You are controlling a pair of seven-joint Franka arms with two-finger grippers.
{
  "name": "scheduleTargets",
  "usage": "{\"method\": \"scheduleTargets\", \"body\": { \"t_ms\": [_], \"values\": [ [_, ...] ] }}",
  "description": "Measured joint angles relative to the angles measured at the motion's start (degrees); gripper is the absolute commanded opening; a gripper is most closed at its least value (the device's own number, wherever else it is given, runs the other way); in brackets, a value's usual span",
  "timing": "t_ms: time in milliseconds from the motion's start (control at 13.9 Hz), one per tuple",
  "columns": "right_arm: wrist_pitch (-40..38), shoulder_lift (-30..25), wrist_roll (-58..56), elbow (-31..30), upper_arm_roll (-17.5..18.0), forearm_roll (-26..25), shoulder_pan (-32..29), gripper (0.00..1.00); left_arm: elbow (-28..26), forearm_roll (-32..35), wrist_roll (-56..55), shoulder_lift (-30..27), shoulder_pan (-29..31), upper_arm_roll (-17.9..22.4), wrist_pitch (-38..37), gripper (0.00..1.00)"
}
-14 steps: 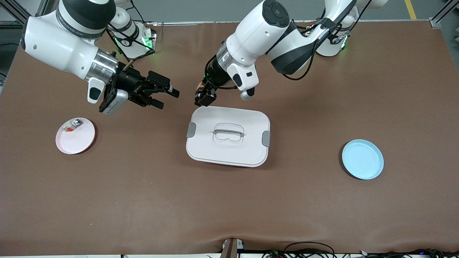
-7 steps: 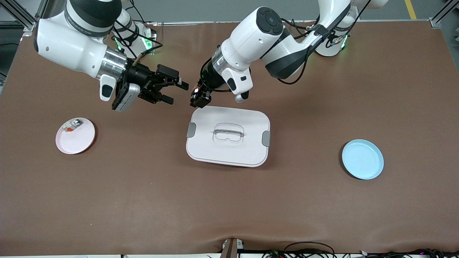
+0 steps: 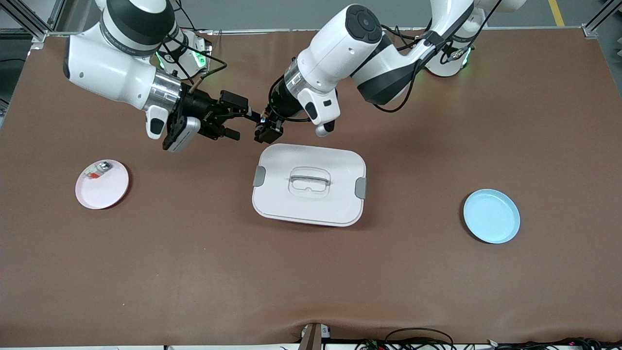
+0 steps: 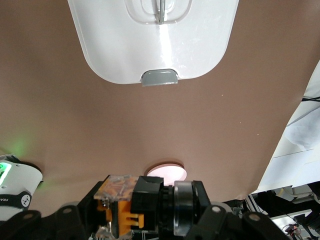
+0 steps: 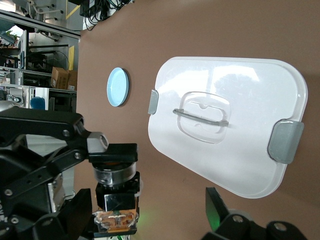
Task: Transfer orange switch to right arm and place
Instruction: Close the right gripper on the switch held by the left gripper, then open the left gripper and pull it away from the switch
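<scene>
My left gripper (image 3: 265, 130) is shut on the orange switch (image 3: 263, 120) and holds it above the table, just past the white box's edge. In the left wrist view the switch (image 4: 142, 202) shows as a black body with an orange block and a metal ring between my left gripper's (image 4: 150, 212) jaws. My right gripper (image 3: 246, 126) is open and level with the switch. In the right wrist view the switch (image 5: 118, 195) sits between my right gripper's (image 5: 147, 202) spread fingers (image 5: 216, 200), close to one and well apart from the other.
A white lidded box (image 3: 335, 170) stands mid-table under the grippers' meeting point, also in the wrist views (image 4: 155, 45) (image 5: 225, 100). A pink plate (image 3: 104, 192) with a silvery-clear part (image 3: 97, 170) lies toward the right arm's end. A blue plate (image 3: 491, 216) lies toward the left arm's end.
My right gripper has moved toward my left gripper, and its open fingers now flank the switch. My left gripper has shifted slightly toward it, still holding the switch.
</scene>
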Motion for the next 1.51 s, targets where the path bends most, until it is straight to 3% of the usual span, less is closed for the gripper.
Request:
{"method": "scheduleTargets", "body": {
  "t_ms": [936, 1224, 1368, 1512],
  "values": [
    [2.81, 0.00, 0.01, -1.60, 0.08, 1.94, 3.14, 1.00, 0.75, 0.00, 0.00, 0.00, -0.30, -0.06, 0.00, 0.04],
    [2.79, -0.19, 0.01, -1.42, 0.13, 2.46, 3.23, 0.53, 0.97, 0.00, 0.00, 0.03, -0.61, -0.07, 0.00, 0.04],
    [2.68, -0.66, 0.03, -1.21, 0.27, 2.95, 3.38, 0.46, 0.93, 0.00, 0.00, 0.08, -0.79, -0.07, 0.00, 0.04],
    [2.64, -0.76, 0.06, -1.18, 0.29, 3.00, 3.39, 0.31, 0.95, 0.00, 0.00, 0.12, -0.83, -0.07, 0.00, 0.05]
  ]
}}
